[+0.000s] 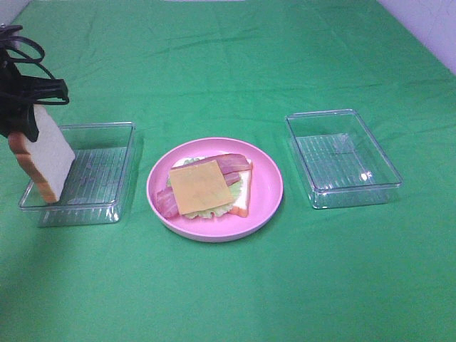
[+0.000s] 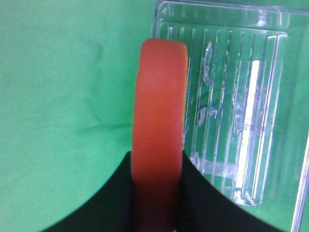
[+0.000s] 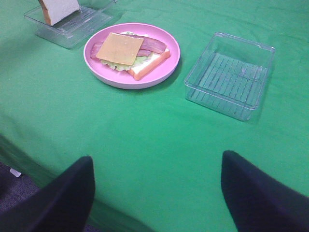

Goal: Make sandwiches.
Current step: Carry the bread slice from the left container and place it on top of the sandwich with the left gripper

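My left gripper [image 1: 23,122] is shut on a white bread slice [image 1: 44,153] with orange-brown crust and holds it upright above the left end of the left clear tray [image 1: 100,178]. In the left wrist view the crust edge [image 2: 159,116] sits between the black fingers [image 2: 118,198]. On the pink plate [image 1: 265,203] lies an open stack: a bread slice [image 1: 242,199], pale green lettuce [image 1: 214,211], bacon strip [image 1: 229,164] and a yellow cheese slice [image 1: 199,187] on top. My right gripper [image 3: 159,193] is open and empty, off the near table edge, far from the plate [image 3: 166,65].
An empty clear tray [image 1: 342,158] stands right of the plate; it also shows in the right wrist view [image 3: 229,75]. The left tray [image 2: 231,121] holds nothing else. Green cloth covers the table [image 1: 228,285].
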